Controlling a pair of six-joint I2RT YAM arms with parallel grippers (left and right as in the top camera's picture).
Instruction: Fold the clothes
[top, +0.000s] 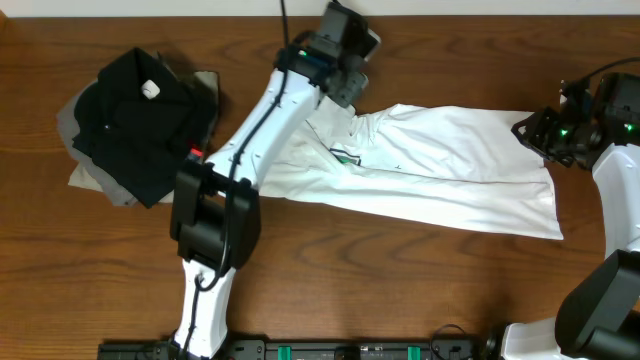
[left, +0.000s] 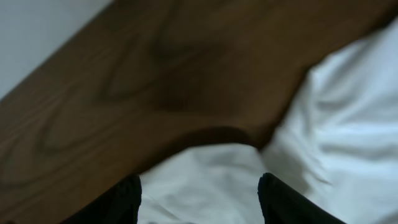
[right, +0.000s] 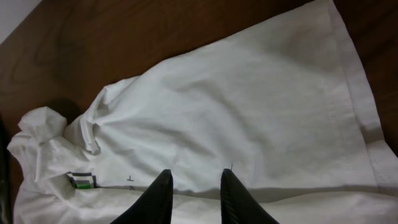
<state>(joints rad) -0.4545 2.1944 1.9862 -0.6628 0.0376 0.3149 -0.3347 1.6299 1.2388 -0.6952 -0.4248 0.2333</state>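
Observation:
The clothes are a white T-shirt (top: 450, 170) lying lengthwise across the middle of the table, doubled over along its length. Its small green print (top: 347, 156) shows near the left end. My left gripper (top: 345, 88) hovers over the bunched collar end at the back. In the left wrist view this gripper (left: 199, 196) is open, its fingers wide apart over white cloth (left: 348, 124). My right gripper (top: 530, 132) is at the shirt's right hem. In the right wrist view it (right: 196, 186) stands open above the shirt (right: 249, 106), with nothing between its fingers and the print (right: 81, 180) at lower left.
A black folded garment (top: 135, 120) with a white tag (top: 150, 88) lies on a grey folded garment (top: 95, 175) at the left of the table. Bare wood (top: 400, 280) stretches along the front. The table's back edge runs just behind the left gripper.

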